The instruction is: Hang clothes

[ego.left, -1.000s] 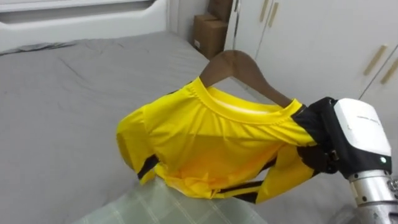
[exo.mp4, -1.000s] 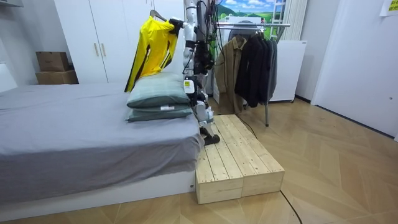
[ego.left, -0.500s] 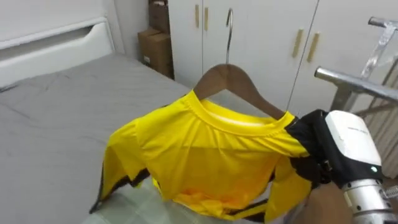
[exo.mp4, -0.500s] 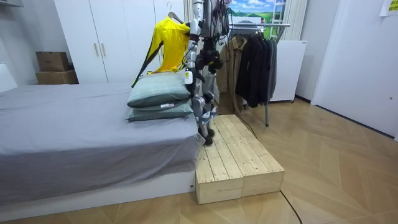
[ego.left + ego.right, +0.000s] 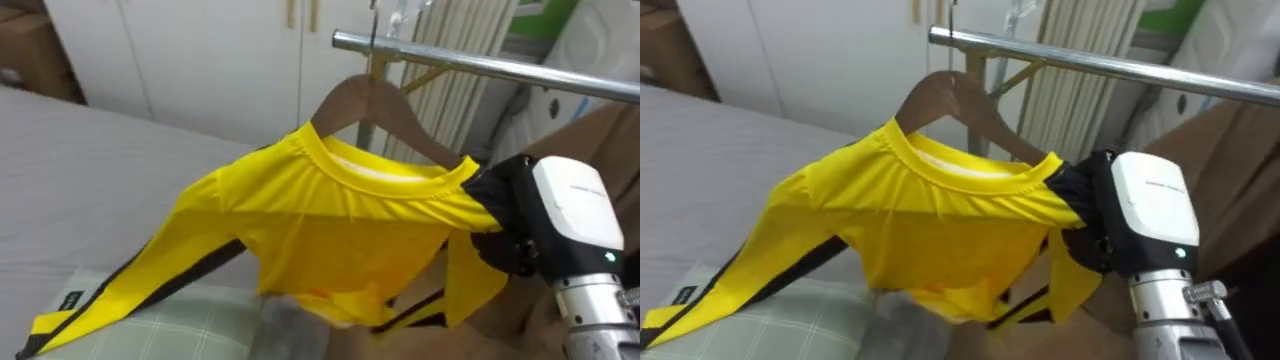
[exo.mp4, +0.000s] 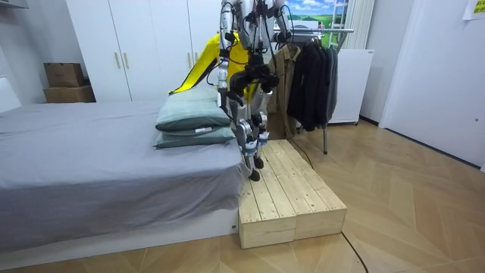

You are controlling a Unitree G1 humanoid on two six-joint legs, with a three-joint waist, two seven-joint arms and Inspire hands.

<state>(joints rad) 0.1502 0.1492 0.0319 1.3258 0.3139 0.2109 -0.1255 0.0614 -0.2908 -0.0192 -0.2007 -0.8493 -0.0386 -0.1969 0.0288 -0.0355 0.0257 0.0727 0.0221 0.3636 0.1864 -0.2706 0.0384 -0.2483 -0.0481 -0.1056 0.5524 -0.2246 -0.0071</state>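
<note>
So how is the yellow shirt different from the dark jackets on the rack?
The yellow shirt is bright with black stripes; the dark jackets are nearly black. The shirt sits on a wooden hanger held up near the rail by the robot's right hand, fingers curled on its shoulder; the jackets hang from the rack on their own. One shirt sleeve trails out sideways; the jackets drop straight down. Both are clothes.

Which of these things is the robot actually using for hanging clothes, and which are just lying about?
In use: yellow shirt, wooden hanger, metal clothes rail, right robot hand gripping the shirt's shoulder.
Lying about: pillows, bed, cardboard boxes, white wardrobe, dark coats.
</note>
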